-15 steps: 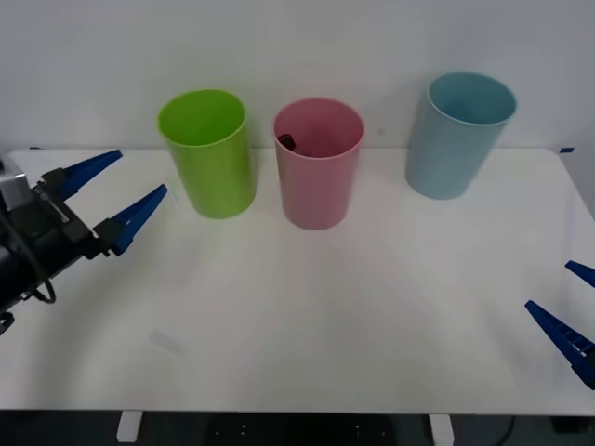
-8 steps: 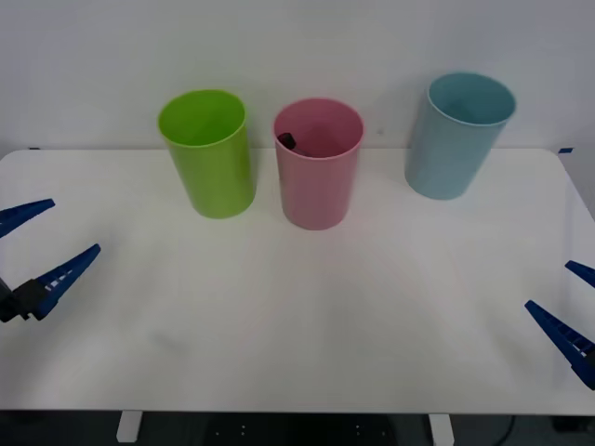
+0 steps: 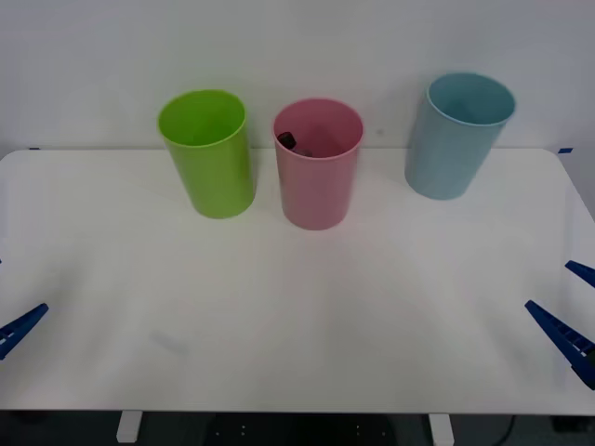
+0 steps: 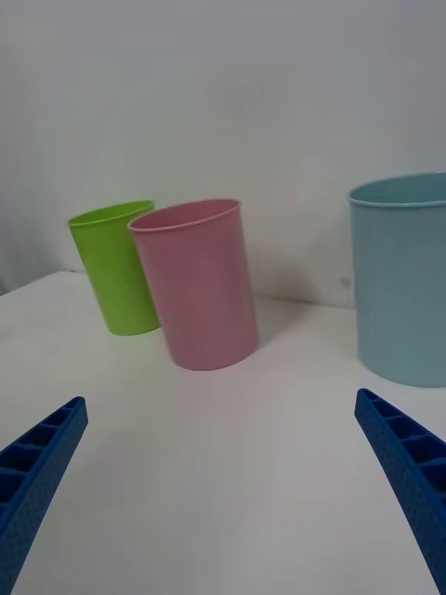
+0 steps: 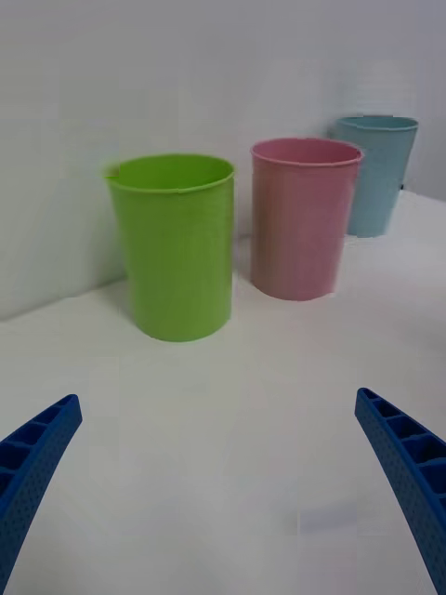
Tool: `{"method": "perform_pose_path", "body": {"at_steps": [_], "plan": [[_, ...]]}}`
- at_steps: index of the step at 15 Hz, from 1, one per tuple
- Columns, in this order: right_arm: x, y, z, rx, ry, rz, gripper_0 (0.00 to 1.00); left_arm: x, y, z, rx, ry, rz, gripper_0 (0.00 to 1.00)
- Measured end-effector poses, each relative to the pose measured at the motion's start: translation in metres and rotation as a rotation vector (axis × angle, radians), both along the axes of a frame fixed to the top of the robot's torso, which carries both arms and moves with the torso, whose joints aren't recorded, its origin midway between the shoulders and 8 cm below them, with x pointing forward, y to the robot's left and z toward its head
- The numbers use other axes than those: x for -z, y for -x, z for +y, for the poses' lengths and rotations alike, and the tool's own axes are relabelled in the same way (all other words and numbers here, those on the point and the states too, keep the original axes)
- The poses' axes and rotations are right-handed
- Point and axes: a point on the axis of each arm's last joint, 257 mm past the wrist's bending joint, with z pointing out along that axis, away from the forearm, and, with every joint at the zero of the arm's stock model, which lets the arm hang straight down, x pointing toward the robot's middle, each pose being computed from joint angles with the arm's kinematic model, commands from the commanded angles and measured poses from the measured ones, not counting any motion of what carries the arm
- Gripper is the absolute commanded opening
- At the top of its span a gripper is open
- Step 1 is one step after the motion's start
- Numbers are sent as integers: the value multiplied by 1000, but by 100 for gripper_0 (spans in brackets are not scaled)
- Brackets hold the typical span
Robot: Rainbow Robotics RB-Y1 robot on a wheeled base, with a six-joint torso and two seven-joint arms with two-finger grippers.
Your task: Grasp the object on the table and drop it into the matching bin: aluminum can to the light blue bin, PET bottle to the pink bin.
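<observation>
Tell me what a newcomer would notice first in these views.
Three tall bins in a row at the back of the white table: lime green bin on the left, pink bin in the middle, light blue bin on the right. The PET bottle peeks from inside the pink bin. Both grippers sit open at the near table edges.

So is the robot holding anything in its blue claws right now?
No, nothing is held. The left gripper and the right gripper are both open with only white table between their fingers. The bottle's black cap peeks from inside the pink bin.
</observation>
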Motion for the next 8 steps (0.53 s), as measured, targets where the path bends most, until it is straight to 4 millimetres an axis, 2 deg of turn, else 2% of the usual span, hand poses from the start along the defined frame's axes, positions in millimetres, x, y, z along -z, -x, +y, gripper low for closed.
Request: {"method": "perform_pose_path", "body": {"at_steps": [4,8], "plan": [[0,0,0,0,0,0,100,14,23,13,-37,2,43,100],[0,0,0,0,0,0,100,17,28,16,-45,13,55,100]]}}
